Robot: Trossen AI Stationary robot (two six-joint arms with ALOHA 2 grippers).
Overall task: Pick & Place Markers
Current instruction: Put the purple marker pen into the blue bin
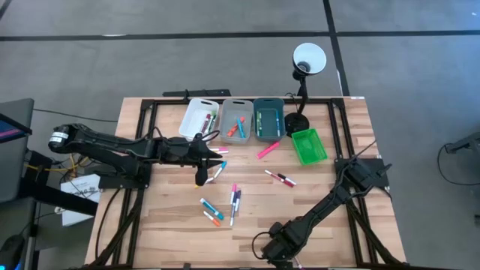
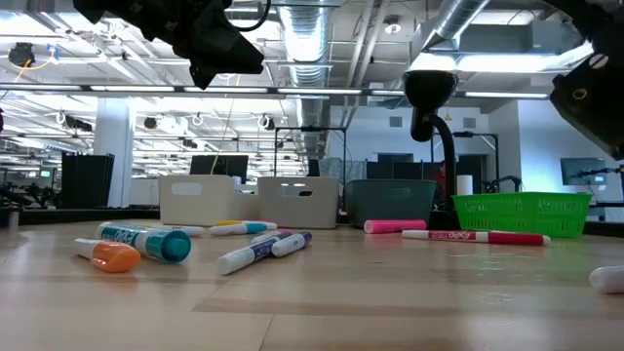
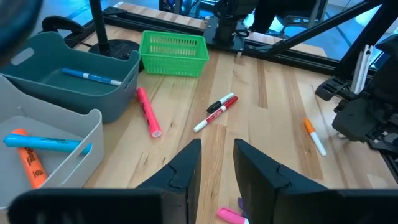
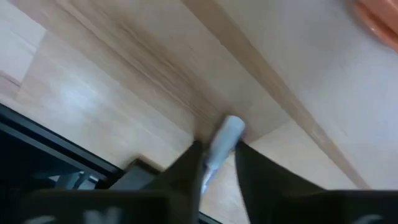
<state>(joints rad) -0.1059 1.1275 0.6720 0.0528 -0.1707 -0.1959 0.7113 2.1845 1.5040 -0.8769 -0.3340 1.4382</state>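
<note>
A white marker is clenched between the right gripper fingers low at the table's near edge, presumably for lifting, while the left gripper is held parted and empty above loose markers beside the bins.

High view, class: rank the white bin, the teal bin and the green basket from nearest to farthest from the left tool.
Measured from the left tool:
1. White bin, just beyond the tool, leftmost in the bin row.
2. Teal bin, third in the row.
3. Green basket, far right, beside the lamp base.
</note>
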